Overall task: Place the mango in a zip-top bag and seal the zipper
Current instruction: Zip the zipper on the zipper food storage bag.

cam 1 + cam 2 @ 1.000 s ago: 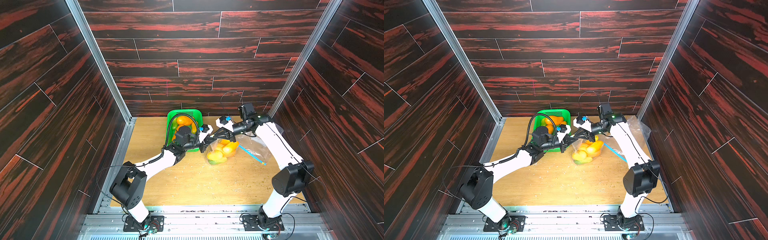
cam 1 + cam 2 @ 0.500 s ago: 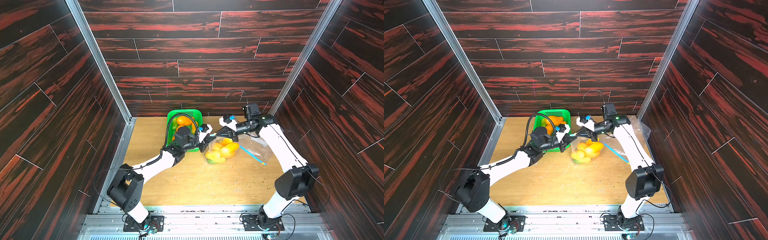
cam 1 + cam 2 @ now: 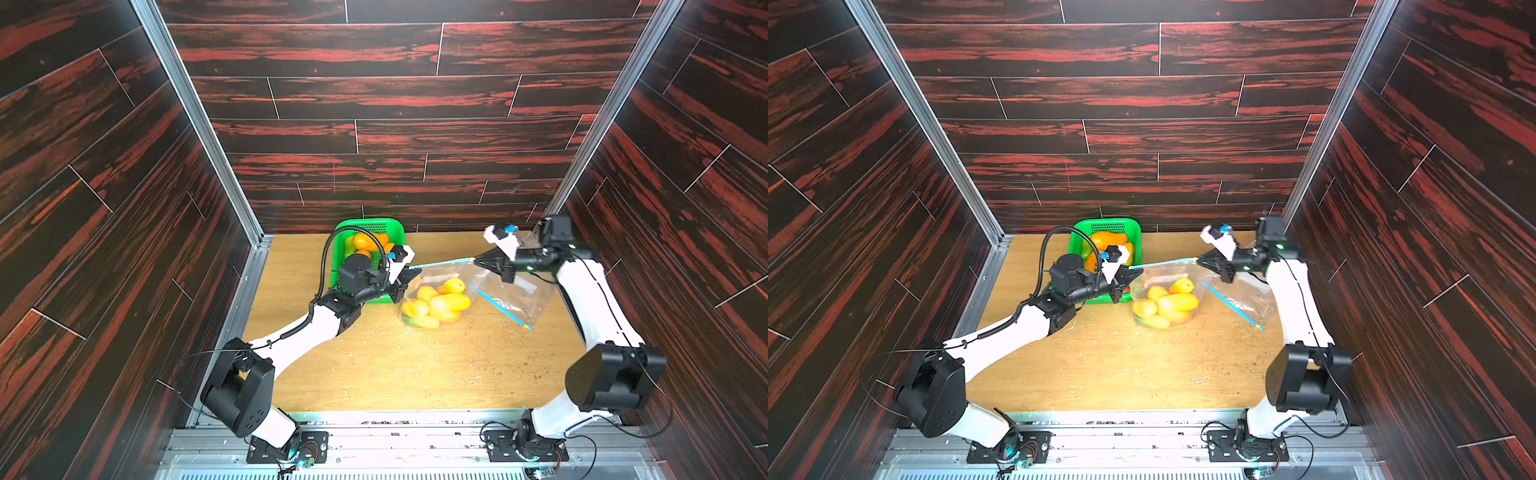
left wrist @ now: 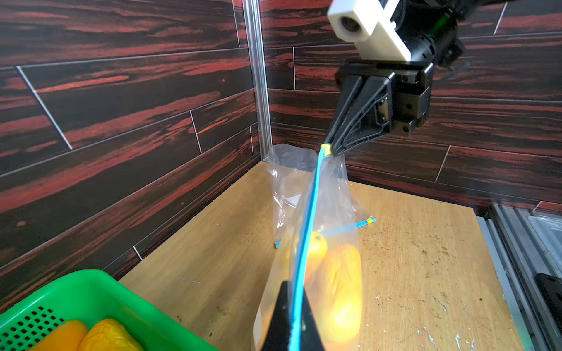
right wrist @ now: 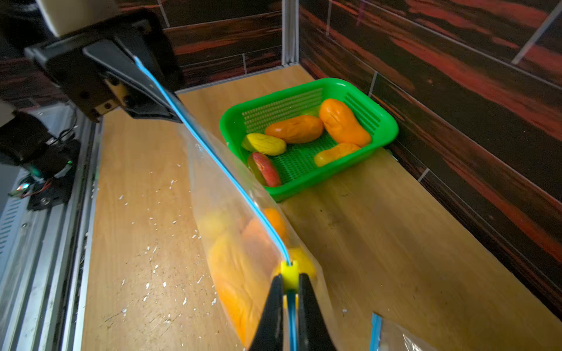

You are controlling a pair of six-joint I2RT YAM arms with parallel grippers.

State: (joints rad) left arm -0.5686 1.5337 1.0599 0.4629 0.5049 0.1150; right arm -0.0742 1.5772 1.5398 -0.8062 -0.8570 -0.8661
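Right gripper (image 3: 477,261) clamped on the yellow slider (image 5: 289,270): tug harder and you could rip it off | zipper (image 3: 440,263) runs taut to the left gripper (image 3: 408,269), pinching its far end: a slip there drops the bag (image 3: 440,279) | mangoes (image 3: 444,305) sit inside, below and between both: their weight may strain the seal | spare bag (image 3: 515,297) beneath your right gripper could snag.

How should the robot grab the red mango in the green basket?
Probably across its narrow middle, coming straight down from above. The red mango lies lengthwise against the green basket's wall, so a sideways approach looks blocked, and the open top is the only clear way in.
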